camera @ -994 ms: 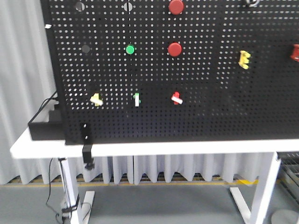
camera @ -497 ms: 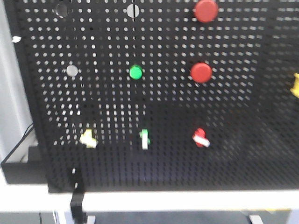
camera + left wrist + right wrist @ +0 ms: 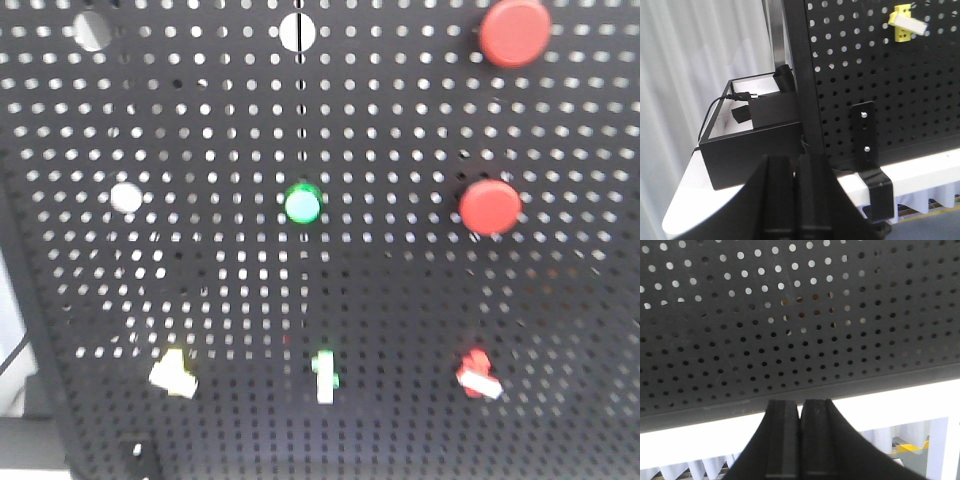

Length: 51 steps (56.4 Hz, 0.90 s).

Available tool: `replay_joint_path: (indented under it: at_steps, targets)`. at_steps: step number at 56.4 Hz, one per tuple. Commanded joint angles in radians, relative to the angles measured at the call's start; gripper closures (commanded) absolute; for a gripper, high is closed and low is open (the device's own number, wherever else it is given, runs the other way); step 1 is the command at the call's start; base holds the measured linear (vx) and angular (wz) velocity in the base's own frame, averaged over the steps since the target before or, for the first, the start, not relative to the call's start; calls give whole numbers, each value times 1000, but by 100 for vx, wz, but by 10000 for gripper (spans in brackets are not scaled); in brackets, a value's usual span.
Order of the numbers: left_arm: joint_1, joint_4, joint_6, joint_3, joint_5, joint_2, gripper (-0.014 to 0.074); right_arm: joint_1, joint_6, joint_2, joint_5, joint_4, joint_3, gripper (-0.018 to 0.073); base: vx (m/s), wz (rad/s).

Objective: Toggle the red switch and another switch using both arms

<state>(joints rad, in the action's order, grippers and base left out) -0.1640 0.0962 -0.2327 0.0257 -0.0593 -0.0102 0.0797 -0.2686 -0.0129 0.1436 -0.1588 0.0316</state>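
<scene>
The red switch (image 3: 477, 373), small with a white lever tip, sits low on the right of the black pegboard (image 3: 400, 300). The pale yellow-and-white switch (image 3: 174, 373) sits low on the left at the same height, and shows again in the left wrist view (image 3: 907, 23) at the top right. My left gripper (image 3: 796, 159) is shut and empty, well below and left of the yellow switch. My right gripper (image 3: 800, 402) is shut and empty below the pegboard's bottom edge. The red switch is out of the right wrist view.
A white toggle with a green base (image 3: 324, 376) sits between the two switches. Above are a green button (image 3: 302, 203) and two big round red buttons (image 3: 490, 207) (image 3: 514, 31). A black box (image 3: 750, 145) and a black bracket (image 3: 870, 155) stand on the white table (image 3: 920, 167).
The front view has closed in on the pegboard: the switches and buttons appear larger and lower, and the table edge has left the frame.
</scene>
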Motion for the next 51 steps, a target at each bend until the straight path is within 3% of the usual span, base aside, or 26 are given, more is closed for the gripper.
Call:
replay_joint_path:
  at_steps: [1,37,41,45,51]
  targets:
    - [1,3,7,21,79,-19,594,2,-1,-10,-85,-5,5,566,9,2]
    - [1,3,7,21,80,-19,594,2,-2,-9,-138,-5,5,566,2,0]
    - [1,2,2,13,135,-19,594,2,-7,-9,-240,-5,5,566,0,0]
    - [1,3,0,11,263,-19,594,2,-11,-9,-356,-5,-5,566,0,0]
    - [0,4,62,-11,383,-18,594,2,-11,-4,-319,-6,-99,566,0,0]
